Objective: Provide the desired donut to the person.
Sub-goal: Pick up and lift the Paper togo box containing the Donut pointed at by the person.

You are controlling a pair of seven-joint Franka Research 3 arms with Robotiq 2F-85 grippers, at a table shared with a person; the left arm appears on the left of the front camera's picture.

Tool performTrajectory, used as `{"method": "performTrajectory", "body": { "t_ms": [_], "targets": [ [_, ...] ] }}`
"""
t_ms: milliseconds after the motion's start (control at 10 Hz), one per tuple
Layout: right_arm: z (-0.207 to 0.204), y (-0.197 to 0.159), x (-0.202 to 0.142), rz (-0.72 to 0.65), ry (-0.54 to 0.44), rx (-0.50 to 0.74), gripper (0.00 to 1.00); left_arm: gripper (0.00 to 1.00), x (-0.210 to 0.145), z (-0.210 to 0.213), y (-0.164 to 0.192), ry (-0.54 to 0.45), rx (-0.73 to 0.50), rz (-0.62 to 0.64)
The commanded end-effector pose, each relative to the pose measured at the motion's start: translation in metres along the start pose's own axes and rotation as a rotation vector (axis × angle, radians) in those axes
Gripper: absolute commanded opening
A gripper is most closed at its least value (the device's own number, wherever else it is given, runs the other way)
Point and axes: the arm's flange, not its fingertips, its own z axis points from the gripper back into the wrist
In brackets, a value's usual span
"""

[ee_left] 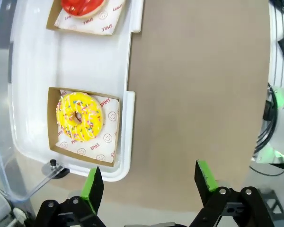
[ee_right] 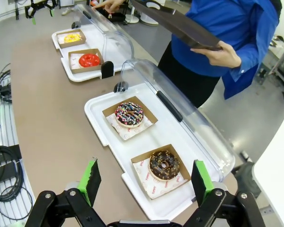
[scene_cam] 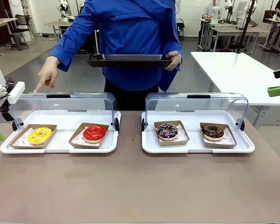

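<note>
A long brown table (scene_cam: 130, 186) is seen, with the person (scene_cam: 126, 37) in a blue coat standing at its far side. Two white display trays sit side by side on it, the left display tray (scene_cam: 60, 148) and the right display tray (scene_cam: 196, 150). Each has a clear lid (scene_cam: 60, 105) tipped back. A black serving tray (scene_cam: 128, 60) is held up in one hand (scene_cam: 174, 59). The other hand (scene_cam: 47, 74) is pointed down at the far left end.

The yellow donut (scene_cam: 39, 135) sits under that finger, so it is likely the one wanted. It lies in a brown cardboard holder (ee_left: 52, 118) at the outer end of the left display tray, with the red donut (scene_cam: 94, 133) beside it. Two chocolate donuts are kept in the right display tray.

The yellow donut is thought to be light, soft and easy to squash, and its icing would be sticky. It is better taken by the stiff edge of the cardboard holder, not by the donut.

The left claw (ee_left: 148, 182) is spread wide and holds nothing. It hangs over bare table just beside the yellow donut's end of the tray. The right claw (ee_right: 145, 177) is spread wide and empty too, near the right display tray.
</note>
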Motion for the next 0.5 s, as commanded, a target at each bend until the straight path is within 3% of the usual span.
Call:
{"method": "performTrajectory", "body": {
  "t_ms": [0,400],
  "targets": [
    [-0.0012,-0.0003,-0.0001,-0.004,-0.007,0.008,1.0,1.0,0.0148,0.0094,-0.0001,0.043,-0.009,0.043],
    [-0.0012,-0.0003,-0.0001,-0.004,-0.007,0.008,1.0,1.0,0.0148,0.0094,-0.0001,0.043,-0.009,0.043]
  ]
}}
